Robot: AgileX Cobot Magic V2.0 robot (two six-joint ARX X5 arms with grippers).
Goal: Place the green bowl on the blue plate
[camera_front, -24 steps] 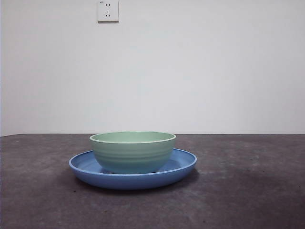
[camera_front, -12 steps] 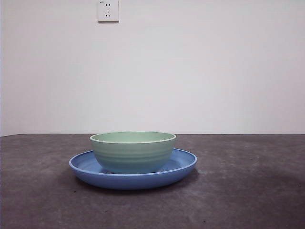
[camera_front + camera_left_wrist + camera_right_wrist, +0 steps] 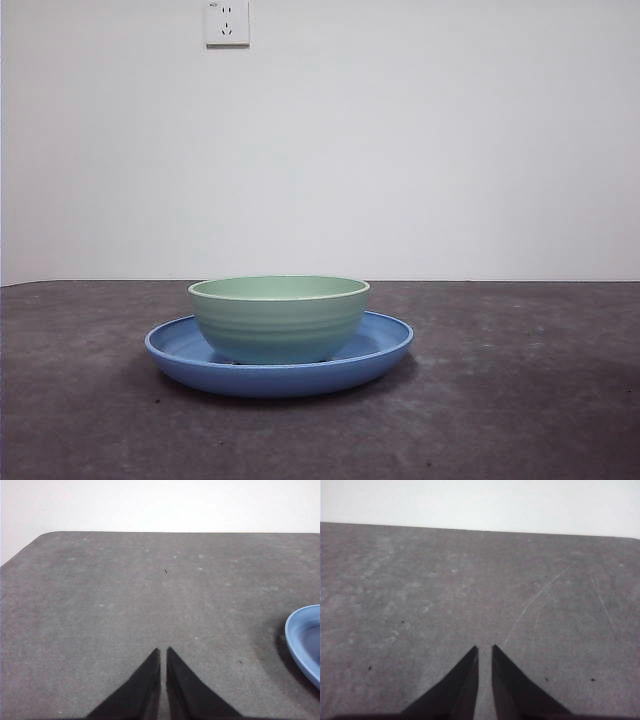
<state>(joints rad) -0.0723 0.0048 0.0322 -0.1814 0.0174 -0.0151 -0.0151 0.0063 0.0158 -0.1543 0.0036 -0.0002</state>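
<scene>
Bowl (image 3: 278, 318): upright, seated inside plate (image 3: 385, 350), on table (image 3: 520, 400). Placement judged complete. Left gripper (image 3: 163, 652): jaws nearly closed, empty, plate rim near. Right gripper (image 3: 484, 649): jaws nearly closed, empty, over bare table. Next: none required beyond holding clear.

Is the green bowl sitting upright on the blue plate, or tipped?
Upright. In the front view the green bowl has a level rim and its base rests inside the blue plate. Neither gripper is near it.
</scene>
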